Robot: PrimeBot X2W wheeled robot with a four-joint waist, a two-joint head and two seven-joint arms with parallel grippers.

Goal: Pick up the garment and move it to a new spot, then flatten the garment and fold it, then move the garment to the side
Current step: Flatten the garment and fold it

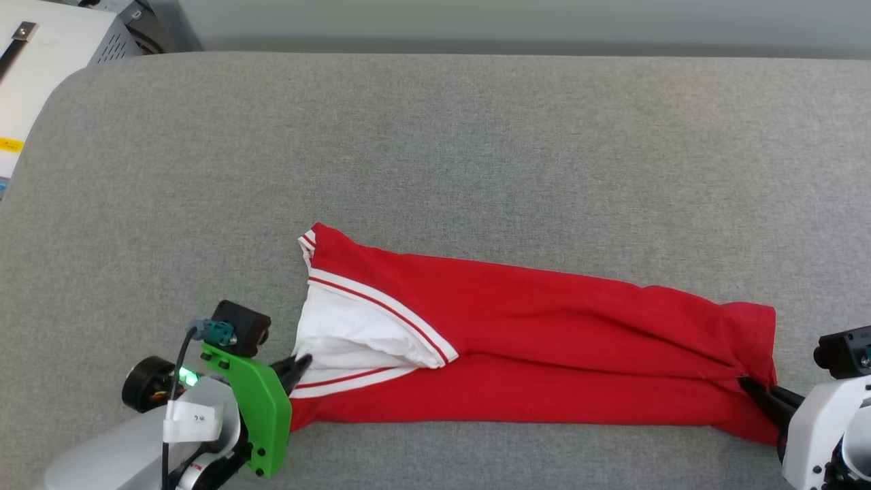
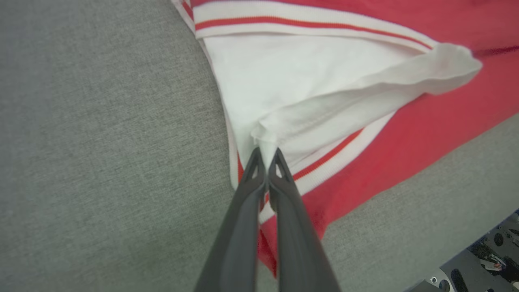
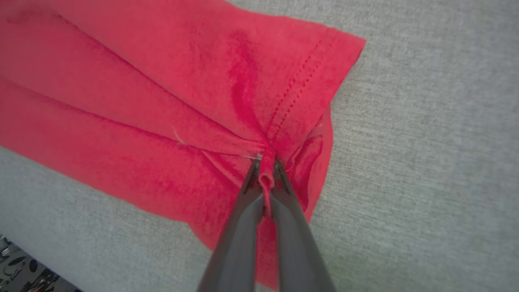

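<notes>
- Left gripper [image 2: 267, 156] is pinching the garment [image 1: 544, 327] at the edge of its white sleeve [image 2: 304, 73], fingers pressed together on the cloth.
- Right gripper [image 3: 265, 166] is clamping a bunched fold of red cloth at the hem end.
- Garment is lying as a long, narrow folded strip across the near part of the bench [image 1: 435, 136], sleeve end at the robot's left.
- Pale metal box [image 1: 61, 47] is sitting beyond the bench's far left corner.

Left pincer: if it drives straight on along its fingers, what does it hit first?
The left pincer is shut on the white sleeve of the garment, so it would plough into that sleeve first, then probably the striped trim beyond; depth is unclear.
</notes>
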